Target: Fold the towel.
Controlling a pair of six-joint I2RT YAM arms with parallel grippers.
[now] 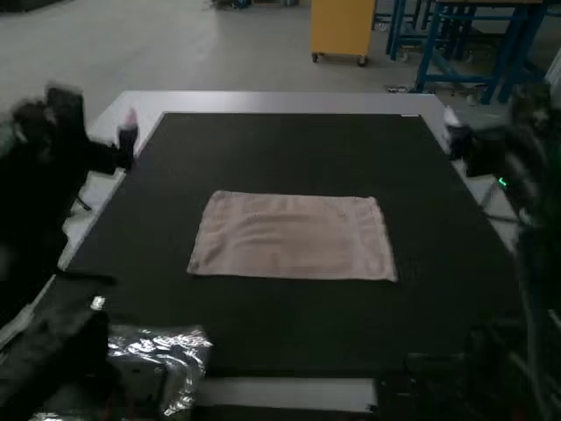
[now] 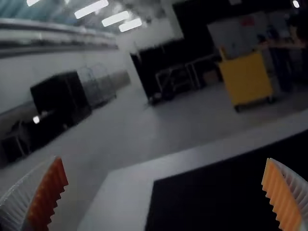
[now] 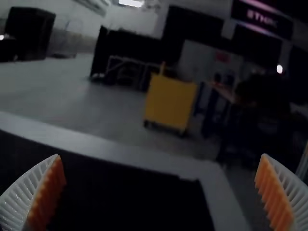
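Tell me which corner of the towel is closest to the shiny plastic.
The near left corner of the towel in the high view; the other three lie farther back or across to the right, farther from the plastic.

The towel (image 1: pixel 294 237) lies flat on black matting (image 1: pixel 289 149).

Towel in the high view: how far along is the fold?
Done: the towel lies flat and roughly rectangular on the black mat. Whether it has been folded at all I can't tell; the layers can't be made out from here.
In hand: nothing; left gripper and right gripper are open, both away from the cloth.
Left: how much of the folding, I can't tell either.
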